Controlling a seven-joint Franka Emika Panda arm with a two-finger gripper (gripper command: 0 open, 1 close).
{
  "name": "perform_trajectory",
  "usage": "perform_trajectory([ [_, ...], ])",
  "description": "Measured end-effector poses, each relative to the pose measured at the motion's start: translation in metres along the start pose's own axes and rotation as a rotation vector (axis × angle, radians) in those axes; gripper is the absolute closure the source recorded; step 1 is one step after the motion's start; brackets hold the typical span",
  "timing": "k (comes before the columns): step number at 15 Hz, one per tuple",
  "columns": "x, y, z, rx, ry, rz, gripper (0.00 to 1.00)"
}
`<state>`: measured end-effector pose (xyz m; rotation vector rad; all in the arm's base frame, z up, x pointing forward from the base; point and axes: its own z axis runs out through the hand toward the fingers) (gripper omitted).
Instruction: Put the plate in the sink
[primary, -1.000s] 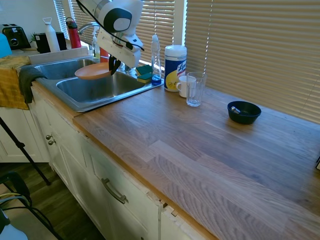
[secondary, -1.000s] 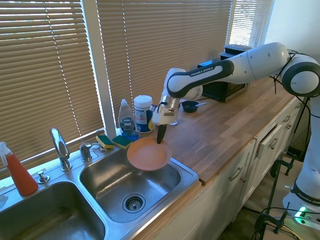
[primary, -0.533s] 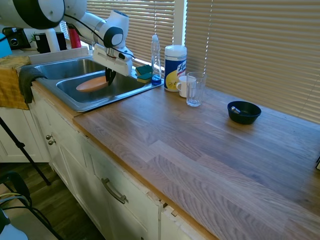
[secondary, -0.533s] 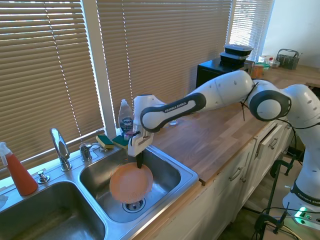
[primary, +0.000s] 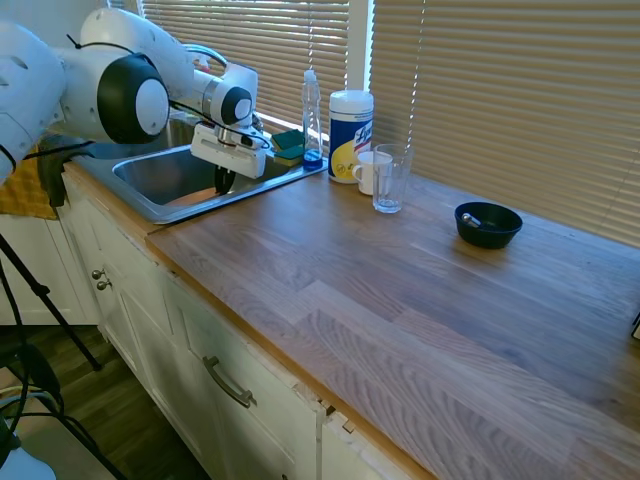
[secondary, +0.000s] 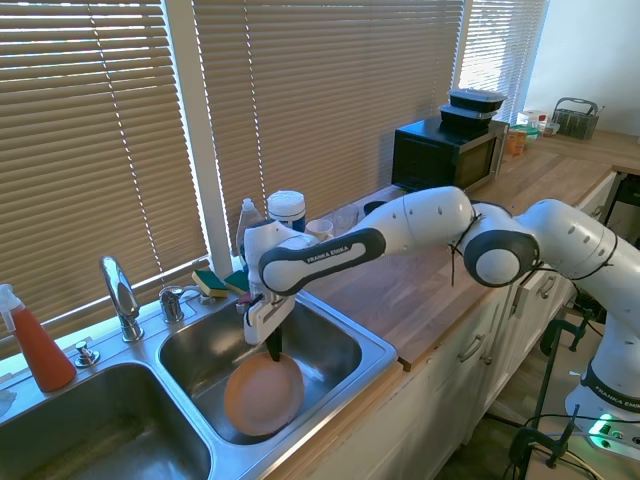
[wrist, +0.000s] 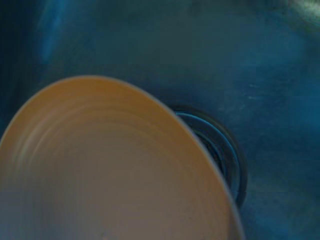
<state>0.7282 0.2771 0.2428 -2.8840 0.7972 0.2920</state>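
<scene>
A: Where is the plate seen?

B: It is seen low inside the right basin of the sink, the one nearer to the counter. It is tilted, and its far rim is pinched by the gripper. In the wrist view the plate fills much of the picture, and the drain is partly covered by its edge.

A: Can it be told if the plate is already resting on the basin floor?

B: That cannot be told for sure. The plate is very close to the bottom, but contact is not shown clearly.

A: How is the gripper held?

B: The fingers are pointed down into the basin and are closed on the rim of the plate. In the first exterior view the gripper is seen just below the sink edge, and the plate itself is partly hidden there by the front wall.

A: What is placed around the sink?

B: Two sponges are laid behind the basin, just beside a soap bottle and a wipes can. The faucet is placed between the two basins. On the counter, a mug and a glass are set near each other, and a dark bowl is found well apart from the sink.
</scene>
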Motion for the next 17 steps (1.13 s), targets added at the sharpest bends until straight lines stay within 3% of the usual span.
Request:
perform_trajectory([
  [8,0.005,-0.004,-0.013,0.012,0.015,0.003,0.0],
  [17,-0.024,0.008,-0.114,0.06,0.082,0.031,0.0],
])
